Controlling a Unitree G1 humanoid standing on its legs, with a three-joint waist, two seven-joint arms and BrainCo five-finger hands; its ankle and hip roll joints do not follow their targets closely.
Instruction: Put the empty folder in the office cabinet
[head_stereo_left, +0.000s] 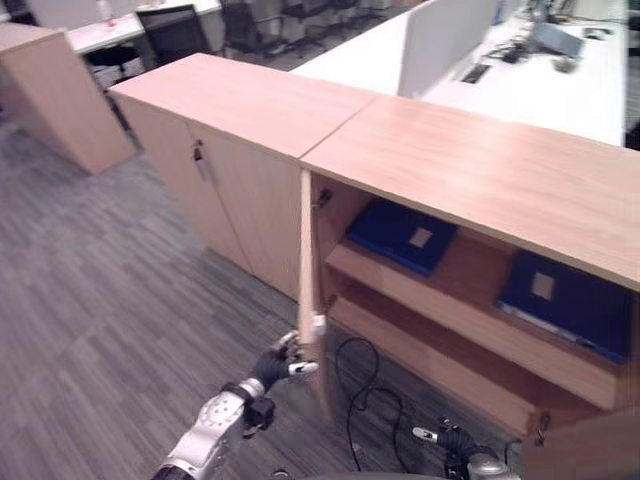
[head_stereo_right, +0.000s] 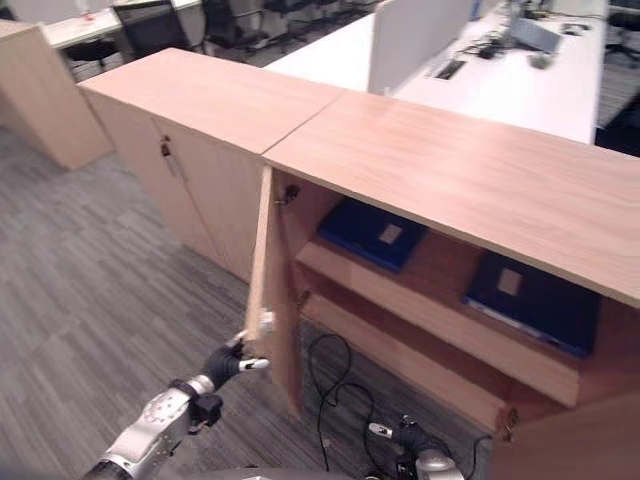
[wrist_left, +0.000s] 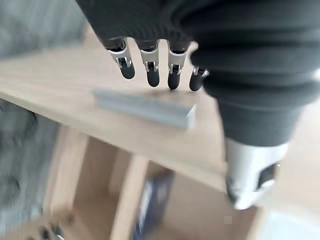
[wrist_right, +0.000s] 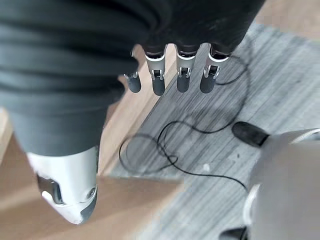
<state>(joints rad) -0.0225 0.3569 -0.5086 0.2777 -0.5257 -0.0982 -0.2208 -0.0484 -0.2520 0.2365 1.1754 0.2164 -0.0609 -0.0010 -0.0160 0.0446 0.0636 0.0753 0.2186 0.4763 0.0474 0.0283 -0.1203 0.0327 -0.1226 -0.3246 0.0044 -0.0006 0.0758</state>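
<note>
Beyond the left hand (head_stereo_left: 282, 366), on the cabinet's (head_stereo_left: 480, 165) upper shelf, lie two dark blue folders (head_stereo_left: 403, 235), flat, each with a pale label. That hand's fingers (wrist_left: 149, 67) are relaxed beside the door handle (wrist_left: 145, 106); the right hand (head_stereo_left: 445, 440) hangs low, released, grasping nothing. To close the open door (head_stereo_left: 310, 280) well, I would push near its handle edge, steadily.

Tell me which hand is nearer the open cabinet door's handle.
Left. The left hand is right at the handle on the open cabinet door; the right hand hangs low before the shelves.
</note>
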